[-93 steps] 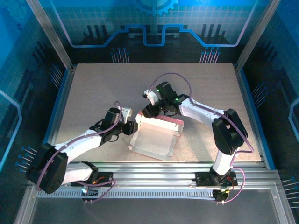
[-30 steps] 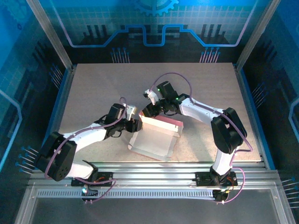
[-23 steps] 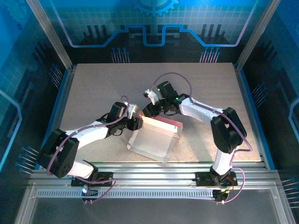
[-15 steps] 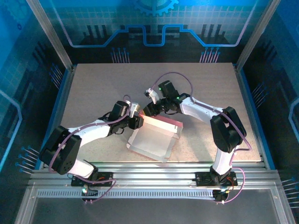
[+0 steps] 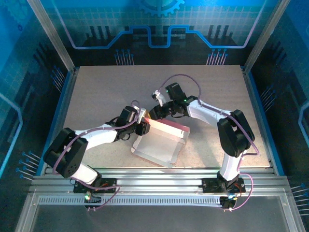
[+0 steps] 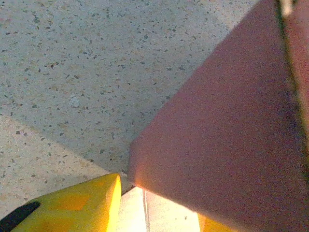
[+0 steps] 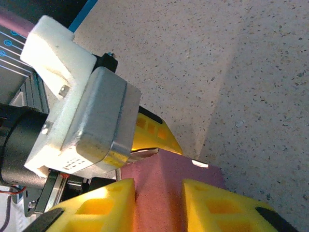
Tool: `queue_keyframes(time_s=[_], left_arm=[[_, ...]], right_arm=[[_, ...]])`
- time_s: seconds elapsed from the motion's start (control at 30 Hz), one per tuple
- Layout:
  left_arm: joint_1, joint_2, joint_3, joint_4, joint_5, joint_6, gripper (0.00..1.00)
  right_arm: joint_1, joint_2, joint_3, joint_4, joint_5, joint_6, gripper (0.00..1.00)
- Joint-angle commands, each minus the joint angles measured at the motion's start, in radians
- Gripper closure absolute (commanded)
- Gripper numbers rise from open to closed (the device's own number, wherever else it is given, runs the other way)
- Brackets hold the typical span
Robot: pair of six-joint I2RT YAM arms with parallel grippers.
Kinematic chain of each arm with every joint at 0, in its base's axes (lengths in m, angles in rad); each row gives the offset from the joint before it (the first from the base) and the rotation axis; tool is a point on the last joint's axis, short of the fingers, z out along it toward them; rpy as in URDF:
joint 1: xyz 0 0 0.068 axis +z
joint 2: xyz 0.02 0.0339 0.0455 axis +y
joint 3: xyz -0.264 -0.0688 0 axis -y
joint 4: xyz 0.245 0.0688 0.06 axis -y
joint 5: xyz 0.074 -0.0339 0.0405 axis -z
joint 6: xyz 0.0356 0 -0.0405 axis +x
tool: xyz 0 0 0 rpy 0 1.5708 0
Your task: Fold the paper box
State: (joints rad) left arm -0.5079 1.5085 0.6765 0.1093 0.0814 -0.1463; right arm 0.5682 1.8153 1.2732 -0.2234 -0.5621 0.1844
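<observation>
Top view: the paper box (image 5: 157, 145), half-raised, is seen at frame centre on the table (image 5: 96, 87). Its far pink wall is met by the left gripper (image 5: 144, 125) and right gripper (image 5: 155, 115), apparently to steady it upright for folding.

Left wrist view: the wall's corner is straddled by yellow fingers (image 6: 77, 203); whether it is clamped cannot be told.

Right wrist view: the wall is seen between both fingers (image 7: 96, 205), which stand apart.

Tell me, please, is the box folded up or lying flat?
Partly folded: the box has walls standing around a whitish floor, top open.
</observation>
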Motion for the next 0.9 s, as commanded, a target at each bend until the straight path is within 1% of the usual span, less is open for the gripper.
queue_keyframes(time_s=[0.0, 0.23, 0.5, 0.63, 0.87], left_arm=[[-0.005, 0.009, 0.024, 0.015, -0.026, 0.026, 0.56], [-0.005, 0.025, 0.039, 0.008, -0.02, 0.024, 0.59], [-0.01, 0.034, 0.047, -0.008, -0.017, 0.034, 0.6], [-0.011, 0.039, 0.048, -0.011, -0.017, 0.034, 0.62], [-0.012, 0.045, 0.069, -0.026, -0.013, 0.036, 0.68]], right_arm=[[-0.014, 0.019, 0.004, -0.031, -0.03, 0.012, 0.69], [-0.015, 0.023, 0.002, -0.026, -0.042, 0.018, 0.69], [-0.022, 0.021, 0.029, -0.033, -0.051, 0.047, 0.62], [-0.024, 0.024, 0.035, -0.043, -0.05, 0.049, 0.62], [-0.024, 0.035, 0.034, -0.049, -0.05, 0.048, 0.66]])
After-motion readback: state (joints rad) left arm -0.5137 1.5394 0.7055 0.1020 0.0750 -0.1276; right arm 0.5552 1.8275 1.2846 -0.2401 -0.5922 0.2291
